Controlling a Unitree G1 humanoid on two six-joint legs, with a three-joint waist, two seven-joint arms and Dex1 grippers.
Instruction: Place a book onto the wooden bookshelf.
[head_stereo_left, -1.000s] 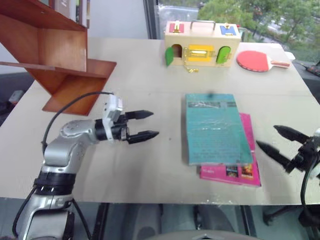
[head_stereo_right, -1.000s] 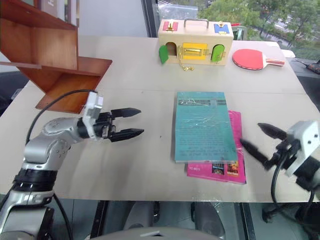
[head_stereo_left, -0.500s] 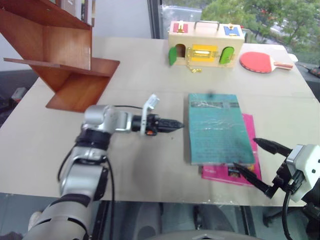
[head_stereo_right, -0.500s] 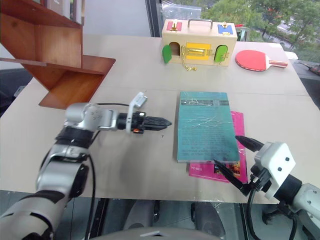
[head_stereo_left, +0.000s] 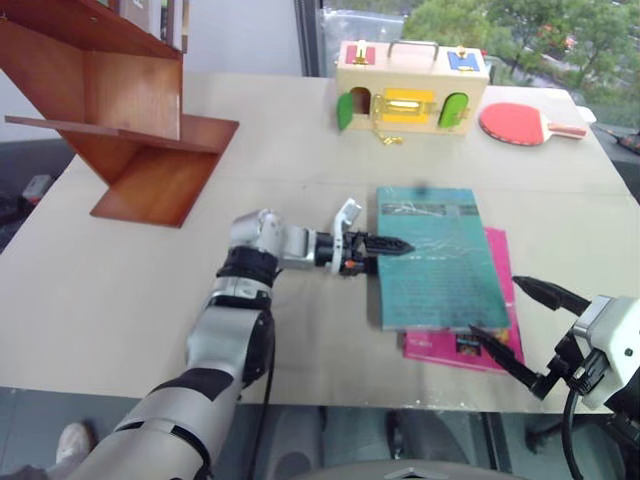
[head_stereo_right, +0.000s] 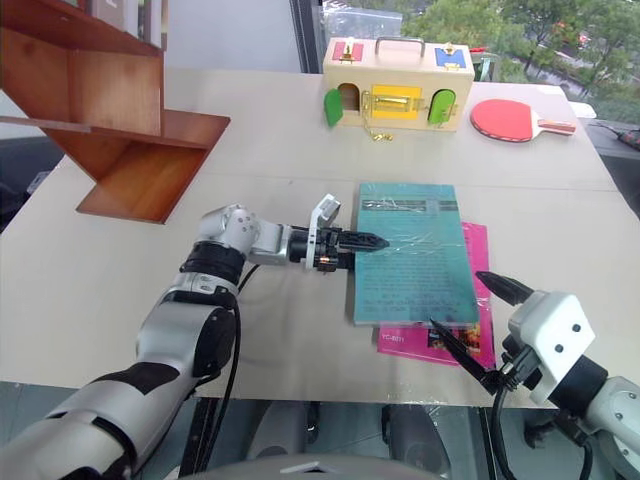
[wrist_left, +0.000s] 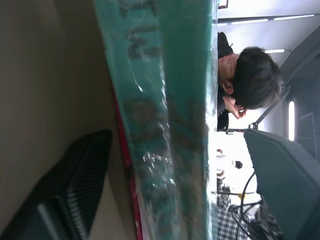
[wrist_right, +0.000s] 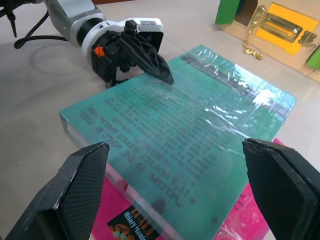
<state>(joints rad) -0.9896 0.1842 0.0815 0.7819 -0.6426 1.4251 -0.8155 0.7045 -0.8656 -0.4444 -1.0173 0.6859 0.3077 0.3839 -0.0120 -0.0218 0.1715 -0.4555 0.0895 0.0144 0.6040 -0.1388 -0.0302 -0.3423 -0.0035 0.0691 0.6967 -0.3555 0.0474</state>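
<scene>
The pink book lies mostly hidden under the book; the bookshelf is cut off at the picture's edge.

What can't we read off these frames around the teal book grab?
- Left gripper: whether its lower finger is under the teal book; the cover hides it in the eye views.
- Pink book: its title, mostly covered by the teal book.
- Wooden bookshelf: upper shelves, cut off by the frame edge in the eye views.
- Right gripper: jaws open, clear of both books.

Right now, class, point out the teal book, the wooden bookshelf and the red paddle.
teal book (head_stereo_left: 440, 262): left eye view, cover centre.
wooden bookshelf (head_stereo_left: 130, 100): left eye view, upright side panel.
red paddle (head_stereo_left: 512, 122): left eye view, blade.
</scene>
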